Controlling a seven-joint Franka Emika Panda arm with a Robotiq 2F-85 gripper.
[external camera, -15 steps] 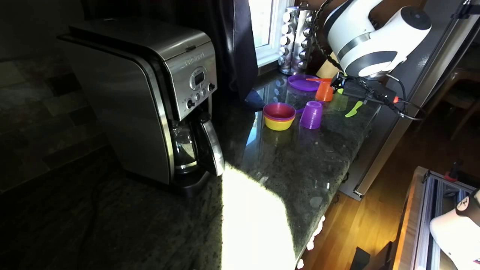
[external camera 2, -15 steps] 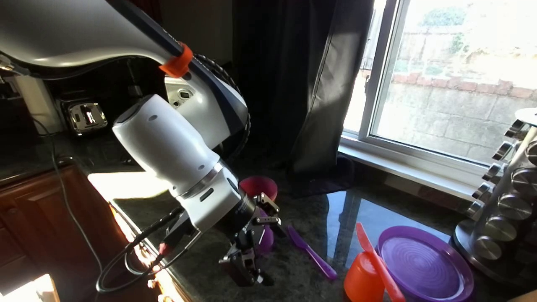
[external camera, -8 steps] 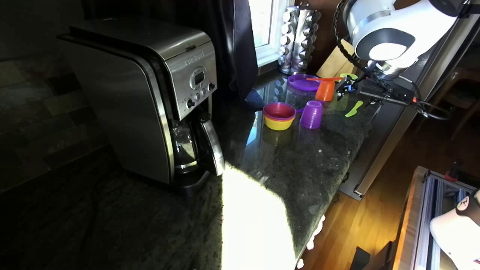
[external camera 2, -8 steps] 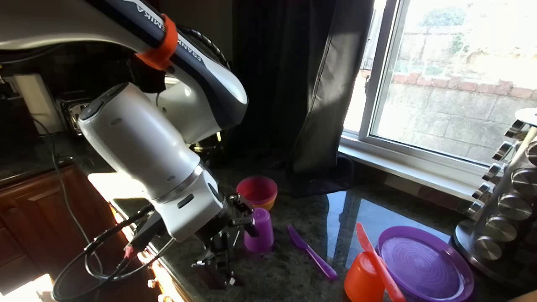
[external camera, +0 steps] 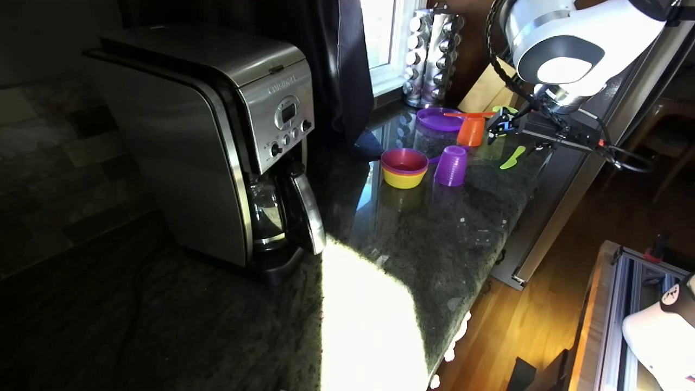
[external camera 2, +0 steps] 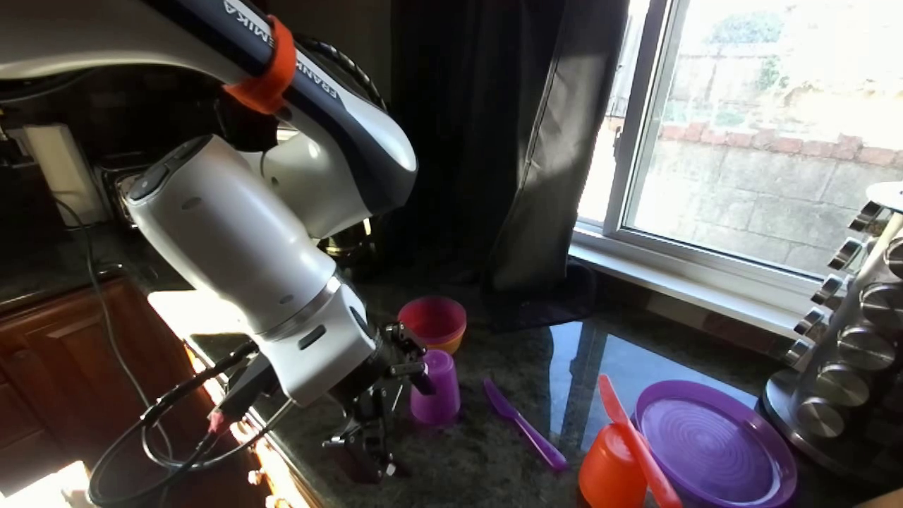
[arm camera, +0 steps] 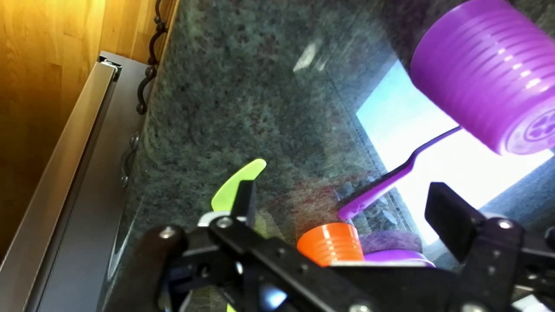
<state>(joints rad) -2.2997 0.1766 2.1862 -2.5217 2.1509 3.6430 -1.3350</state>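
Plainly, we see the black metal two-fingered gripper (arm camera: pixel 342 199) with its jaws released and spread wide. In the wrist view the upturned, ribbed purple plastic cup (arm camera: pixel 481 78) stands at the upper right, cut off by the frame's edge. Just left of centre, one finger covers part of the lime-green plastic knife (arm camera: pixel 234 186), and the gripper's body hides much of the glossy orange plastic cup (arm camera: pixel 331 240) and round purple plastic plate (arm camera: pixel 394 255). In an exterior view, at lower centre, a fingertip overlaps the purple cup; we cannot judge the gap between them.
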